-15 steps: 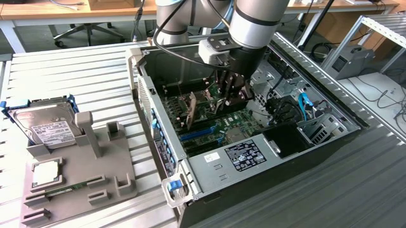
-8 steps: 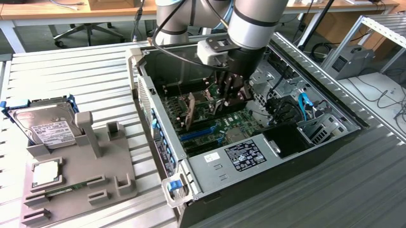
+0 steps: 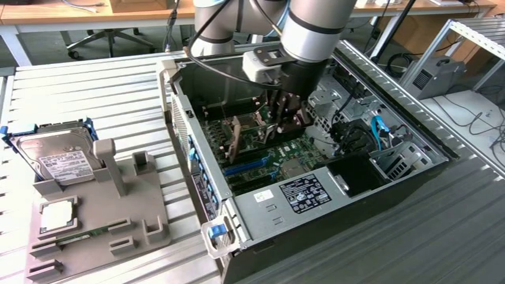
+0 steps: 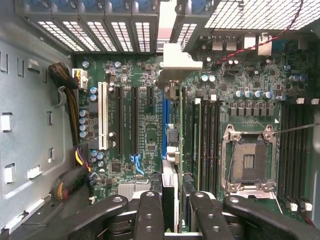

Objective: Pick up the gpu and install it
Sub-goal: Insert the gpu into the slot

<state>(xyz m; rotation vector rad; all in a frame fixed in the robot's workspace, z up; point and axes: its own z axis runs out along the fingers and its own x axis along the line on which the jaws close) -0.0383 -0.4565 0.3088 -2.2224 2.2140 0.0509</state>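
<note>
Open computer case, hand lowered inside, gripping gpu

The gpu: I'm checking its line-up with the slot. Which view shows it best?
The wrist view: the gpu runs edge-on from the gripper over the motherboard slots. In the exterior view it is visible just left of the gripper.

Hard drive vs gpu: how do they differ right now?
Hard drive sits propped in the grey holder outside the case; gpu is inside the case, over the motherboard. Hard drive is free; gpu is clamped in the gripper jaws. Hard drive shows its labelled face; gpu stands on edge. Both are flat rectangular parts.
</note>
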